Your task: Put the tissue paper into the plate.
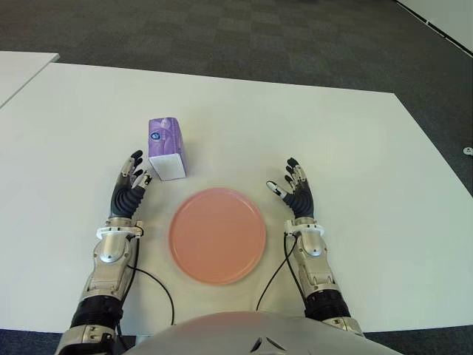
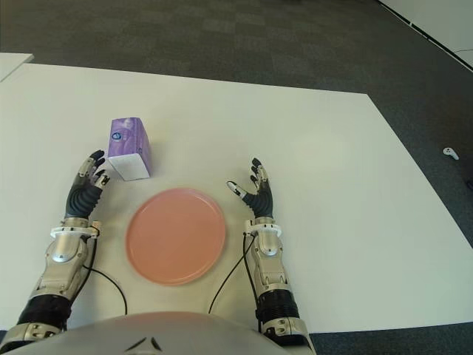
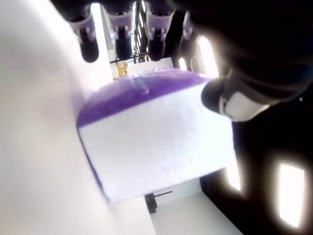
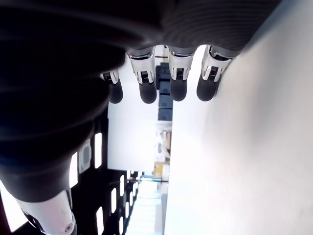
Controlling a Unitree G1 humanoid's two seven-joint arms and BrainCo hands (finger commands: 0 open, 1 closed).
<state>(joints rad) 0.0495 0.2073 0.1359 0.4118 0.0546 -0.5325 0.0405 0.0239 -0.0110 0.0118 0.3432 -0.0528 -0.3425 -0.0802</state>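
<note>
Left eye view has the tissue paper (image 1: 167, 148), a purple and white pack, lying on the white table (image 1: 355, 140) at roughly 10 o'clock from the pink plate (image 1: 217, 235). It's near the plate's rim but clearly off it, so the job hasn't really started yet.

Left hand (image 1: 129, 188) sits just beside the pack, at about 8 o'clock from it, with the fingertips (image 1: 137, 156) up against or nearly against the pack's white end. Can't tell from above whether they actually touch. The left wrist view helps a bit: the pack fills the space right in front of the palm, four fingers stretched past its purple top and the thumb (image 3: 230, 100) out at its far corner. So the hand is spread, beside the pack, not squeezing it. Looks like it still has to move in before the fingers and thumb can close across the pack's narrow width.

Right hand (image 1: 295, 194) shows at 2 o'clock from the plate, off its right rim, fingers spread and holding nothing. The right wrist view shows only straight fingers over bare table. Probably just staying out of the way, since the pack is on the other side.

Plate sits dead centre in front of the robot's body, so the carry should be short: grab, lift, swing toward 4 o'clock, drop.
</note>
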